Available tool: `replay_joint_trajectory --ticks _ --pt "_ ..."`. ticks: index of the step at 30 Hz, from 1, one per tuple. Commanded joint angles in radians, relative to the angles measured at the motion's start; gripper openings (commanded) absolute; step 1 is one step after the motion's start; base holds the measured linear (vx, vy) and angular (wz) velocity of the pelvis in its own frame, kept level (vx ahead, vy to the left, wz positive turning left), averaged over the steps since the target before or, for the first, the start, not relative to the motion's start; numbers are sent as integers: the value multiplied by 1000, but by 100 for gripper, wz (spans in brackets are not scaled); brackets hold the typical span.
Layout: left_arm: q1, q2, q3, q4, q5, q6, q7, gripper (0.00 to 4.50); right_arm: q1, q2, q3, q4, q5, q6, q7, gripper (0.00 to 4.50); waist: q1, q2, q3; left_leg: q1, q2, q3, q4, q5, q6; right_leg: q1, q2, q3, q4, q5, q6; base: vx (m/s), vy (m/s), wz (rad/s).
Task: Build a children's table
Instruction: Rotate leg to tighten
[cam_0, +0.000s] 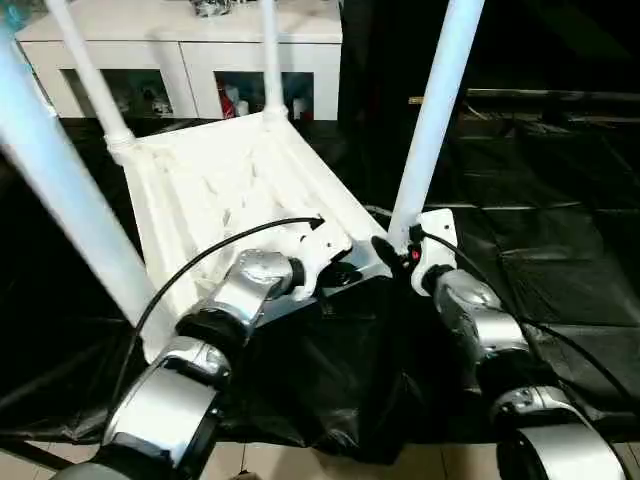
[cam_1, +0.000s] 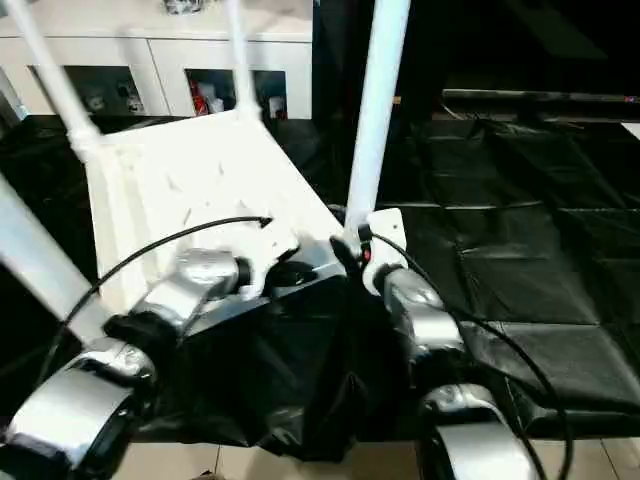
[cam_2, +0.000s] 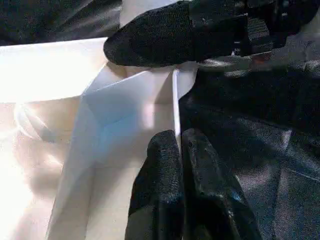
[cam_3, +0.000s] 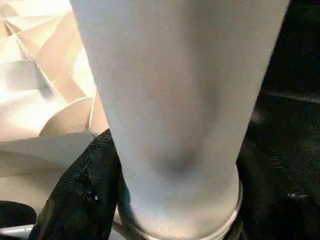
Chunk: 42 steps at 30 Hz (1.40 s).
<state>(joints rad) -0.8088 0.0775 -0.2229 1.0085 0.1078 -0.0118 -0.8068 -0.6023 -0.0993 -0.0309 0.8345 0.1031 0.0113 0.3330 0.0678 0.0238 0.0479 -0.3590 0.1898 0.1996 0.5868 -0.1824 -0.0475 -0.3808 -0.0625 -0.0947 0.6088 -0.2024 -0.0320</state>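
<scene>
The white tabletop (cam_0: 220, 190) lies upside down on black sheeting, ribbed underside up. Three legs stand in its corner sockets: near left (cam_0: 60, 190), far left (cam_0: 90, 80) and far right (cam_0: 271, 60). A fourth leg (cam_0: 430, 120) rises at the near right corner. My right gripper (cam_0: 400, 250) is shut around that leg's base; in the right wrist view one black finger (cam_3: 85, 195) hugs the tube (cam_3: 175, 100). My left gripper (cam_2: 177, 137) is shut on the tabletop's thin rim (cam_2: 176, 100) just beside that corner, with the right gripper's finger (cam_2: 150, 35) a little beyond it.
A white cabinet (cam_0: 180, 60) with glass doors stands behind the tabletop. Crinkled black sheeting (cam_0: 560, 250) covers the surface to the right and hangs over the near edge. Pale floor tiles (cam_0: 250, 465) show below it.
</scene>
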Motion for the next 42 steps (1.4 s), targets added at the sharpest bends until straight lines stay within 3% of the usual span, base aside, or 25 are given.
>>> replay_joint_trajectory --ticks 1,4,6,7,10,16,22,24,25,30,37,39,42 --pt "-28 -39 -3 -3 -14 -33 -7 0 23 37 87 29 -50 4 64 340 -3 -5 -54 12 51 -32 -67 -230 46 37 -102 64 -102 -300 -170 0 0 0" --pt "-16 -22 -8 -16 -27 -62 -72 0 30 20 83 1 -19 -15 161 345 -3 -10 -56 7 50 -30 -65 -213 55 41 -102 66 -98 -266 -177 0 0 0" --pt "12 9 -17 -57 -48 -86 -177 0 55 -38 114 -55 -4 -19 314 350 1 -12 -58 3 50 -30 -63 -189 76 47 -103 65 -93 -226 -183 0 0 0" --pt "29 26 -22 -79 -60 -102 -238 0 73 -76 138 -88 -1 -23 404 350 4 -19 -59 -3 52 -26 -59 -160 102 47 -100 64 -86 -176 -191 0 0 0" --pt "50 56 -30 -107 -66 -111 -301 0 104 -133 160 -146 25 -11 537 350 13 -18 -59 -4 55 -25 -57 -141 119 47 -101 62 -83 -166 -192 0 0 0" --pt "107 122 -36 -190 -104 -82 -445 0 155 -250 182 -235 55 -9 756 350 24 -18 -57 0 60 -25 -59 -158 108 40 -101 62 -84 -207 -192 0 0 0" --pt "142 161 -39 -255 -124 -41 -525 0 178 -288 169 -285 79 -4 820 350 27 -21 -57 0 60 -25 -60 -155 101 39 -102 63 -85 -222 -186 0 0 0" --pt "144 162 -38 -259 -125 -40 -527 0 182 -290 166 -290 84 1 825 350 27 -20 -57 1 60 -25 -61 -158 98 38 -101 62 -86 -234 -182 0 0 0" --pt "146 162 -35 -263 -123 -40 -526 0 186 -291 167 -293 86 3 829 323 27 -19 -56 1 58 -25 -60 -159 94 38 -101 62 -88 -245 -178 0 0 0" --pt "148 161 -34 -271 -118 -37 -524 0 190 -280 176 -297 91 23 837 286 28 -21 -59 0 57 -25 -58 -137 97 40 -100 62 -84 -216 -177 0 0 0" --pt "155 159 -31 -282 -115 -28 -497 0 198 -275 171 -298 83 31 821 275 28 -21 -58 -1 56 -25 -57 -138 96 40 -100 61 -85 -222 -174 0 0 0" --pt "122 128 -11 -210 -69 -30 -329 0 186 -239 149 -238 44 18 671 275 23 -17 -57 3 59 -27 -60 -147 85 34 -99 61 -87 -232 -174 0 0 0" --pt "87 94 6 -149 -61 -19 -244 0 170 -198 130 -182 6 4 518 274 15 -22 -54 4 50 -28 -61 -174 59 38 -102 60 -100 -319 -153 0 0 0"
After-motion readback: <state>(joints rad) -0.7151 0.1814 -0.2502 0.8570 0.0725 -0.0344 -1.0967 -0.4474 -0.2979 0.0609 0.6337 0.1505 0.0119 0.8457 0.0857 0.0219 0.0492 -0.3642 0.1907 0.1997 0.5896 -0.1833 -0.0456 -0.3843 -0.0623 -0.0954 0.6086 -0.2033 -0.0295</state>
